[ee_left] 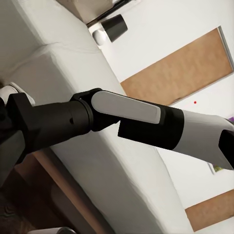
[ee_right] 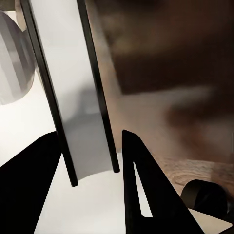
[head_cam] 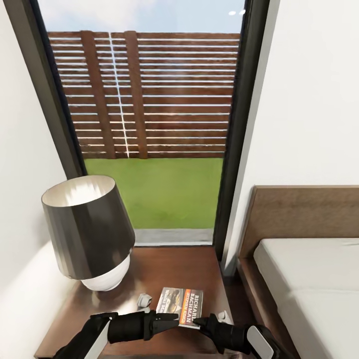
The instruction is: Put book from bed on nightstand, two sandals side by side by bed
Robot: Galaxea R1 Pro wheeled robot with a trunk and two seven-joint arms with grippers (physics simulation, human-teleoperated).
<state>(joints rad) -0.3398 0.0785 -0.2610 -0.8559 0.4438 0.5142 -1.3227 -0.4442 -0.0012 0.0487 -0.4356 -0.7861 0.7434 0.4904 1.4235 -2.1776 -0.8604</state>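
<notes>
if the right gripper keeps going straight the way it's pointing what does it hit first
Probably the book held over the nightstand: the right gripper has it between its fingers, seemingly touching it already.

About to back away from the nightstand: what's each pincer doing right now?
Left pincer: cannot be told.
Right pincer: closed on the book, gripping it; book is held above the nightstand.

Bed (head_cam: 309, 279) cut by frame edge — nightstand (head_cam: 164, 269) too.
</notes>
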